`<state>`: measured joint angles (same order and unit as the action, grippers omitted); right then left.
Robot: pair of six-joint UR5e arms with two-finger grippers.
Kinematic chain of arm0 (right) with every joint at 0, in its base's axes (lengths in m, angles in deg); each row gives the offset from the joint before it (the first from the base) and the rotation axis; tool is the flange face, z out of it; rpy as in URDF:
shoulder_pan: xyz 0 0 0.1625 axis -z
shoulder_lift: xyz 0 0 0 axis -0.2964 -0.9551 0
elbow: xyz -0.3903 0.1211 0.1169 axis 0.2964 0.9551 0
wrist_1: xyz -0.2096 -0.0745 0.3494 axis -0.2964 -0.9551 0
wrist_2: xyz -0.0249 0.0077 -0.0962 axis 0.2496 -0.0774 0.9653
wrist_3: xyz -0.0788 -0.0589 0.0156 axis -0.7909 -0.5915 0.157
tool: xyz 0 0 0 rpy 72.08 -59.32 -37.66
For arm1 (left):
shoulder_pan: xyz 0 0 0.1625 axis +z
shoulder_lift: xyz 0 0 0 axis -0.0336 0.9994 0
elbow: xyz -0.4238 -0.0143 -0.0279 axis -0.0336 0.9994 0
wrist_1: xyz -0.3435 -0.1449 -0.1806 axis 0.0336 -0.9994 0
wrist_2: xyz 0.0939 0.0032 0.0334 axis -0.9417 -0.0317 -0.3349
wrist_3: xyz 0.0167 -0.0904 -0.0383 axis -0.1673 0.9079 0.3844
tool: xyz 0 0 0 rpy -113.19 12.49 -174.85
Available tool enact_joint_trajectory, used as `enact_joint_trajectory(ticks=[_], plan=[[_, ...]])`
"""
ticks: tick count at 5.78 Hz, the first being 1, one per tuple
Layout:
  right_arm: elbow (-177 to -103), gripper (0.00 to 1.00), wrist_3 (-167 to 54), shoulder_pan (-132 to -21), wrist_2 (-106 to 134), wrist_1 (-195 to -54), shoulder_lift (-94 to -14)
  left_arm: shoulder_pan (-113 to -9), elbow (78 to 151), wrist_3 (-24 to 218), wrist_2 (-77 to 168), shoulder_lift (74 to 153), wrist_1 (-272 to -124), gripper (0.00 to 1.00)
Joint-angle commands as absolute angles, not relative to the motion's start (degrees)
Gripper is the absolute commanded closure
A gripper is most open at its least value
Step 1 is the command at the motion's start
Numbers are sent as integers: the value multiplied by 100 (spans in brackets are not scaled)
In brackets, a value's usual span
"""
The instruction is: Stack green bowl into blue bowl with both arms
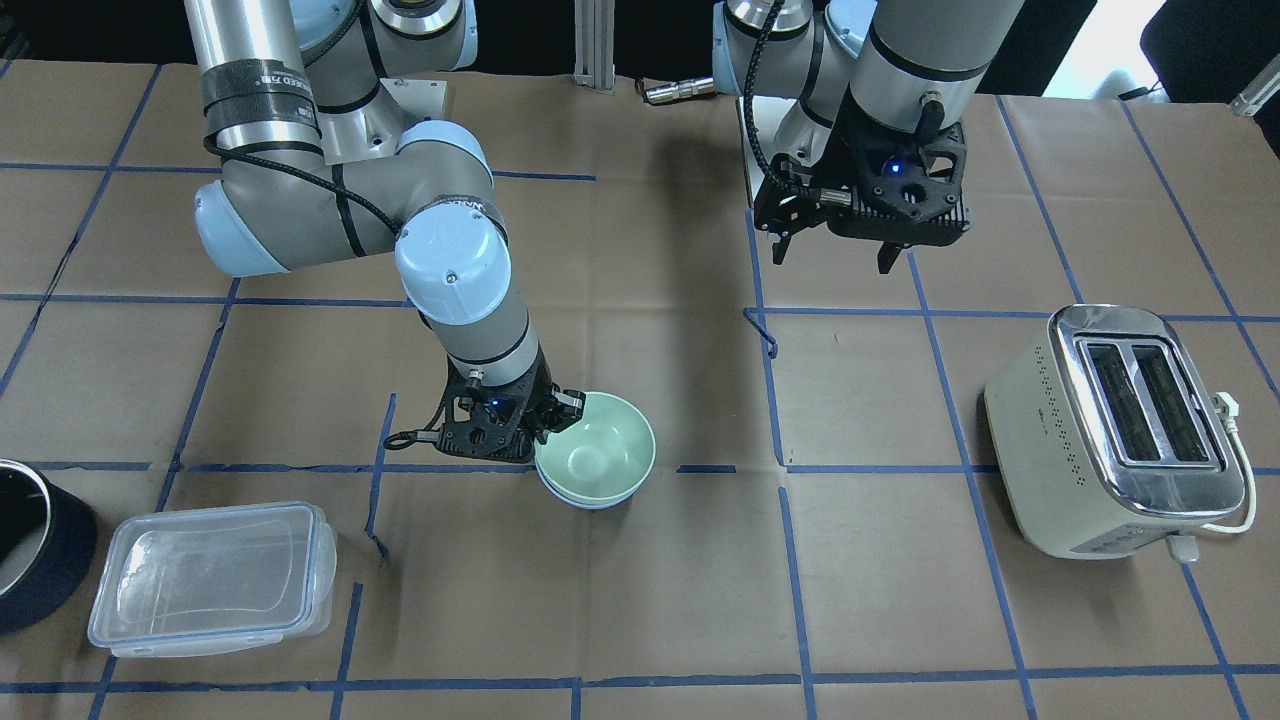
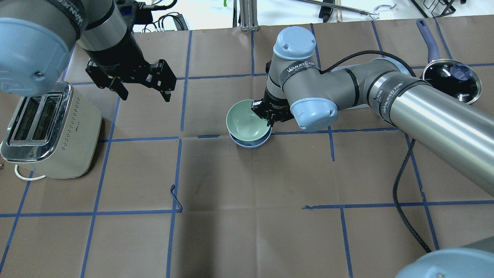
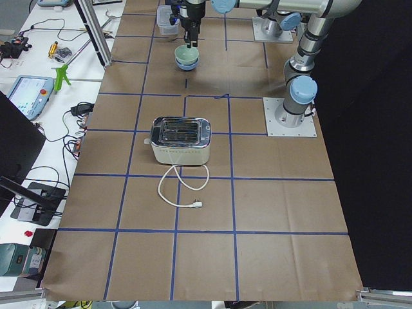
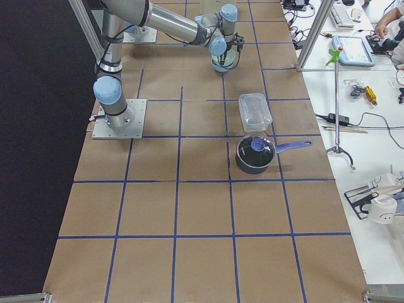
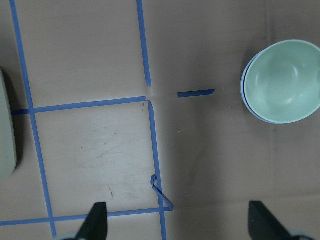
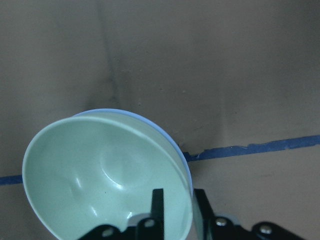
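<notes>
The green bowl (image 1: 600, 452) sits nested inside the blue bowl (image 1: 577, 497) near the table's middle. Only the blue bowl's rim shows under it (image 2: 249, 144). My right gripper (image 1: 562, 410) is low at the bowls' rim. In the right wrist view its fingers (image 6: 158, 200) straddle the green bowl's (image 6: 100, 170) wall with a visible gap, and it is just starting to open. The blue rim (image 6: 170, 137) shows just outside. My left gripper (image 2: 144, 94) hangs high over bare table, open and empty, well apart from the bowls (image 5: 282, 80).
A cream toaster (image 1: 1110, 430) with a loose cord stands on my left side. A clear lidded container (image 1: 210, 575) and a dark navy pot (image 1: 30, 545) stand on my right side. Blue tape lines cross the brown paper.
</notes>
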<state>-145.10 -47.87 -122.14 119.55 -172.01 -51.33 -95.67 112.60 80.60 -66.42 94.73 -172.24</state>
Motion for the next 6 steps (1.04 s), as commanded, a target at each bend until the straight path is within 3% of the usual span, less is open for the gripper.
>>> enact_joint_trajectory(ticks=[1, 4, 6], plan=[[-14398, 0, -4806, -12113, 11929, -17169, -5215, -9562, 11260, 8060, -6645, 9473, -17224, 2], [-13320, 0, -5576, -11491, 12016, -14708, -6073, -9562, 11251, 8060, -6645, 9473, -17224, 2], [-13237, 0, -6568, -10981, 12680, -13543, -6768, -9562, 11251, 8060, -6645, 9455, -17224, 2]])
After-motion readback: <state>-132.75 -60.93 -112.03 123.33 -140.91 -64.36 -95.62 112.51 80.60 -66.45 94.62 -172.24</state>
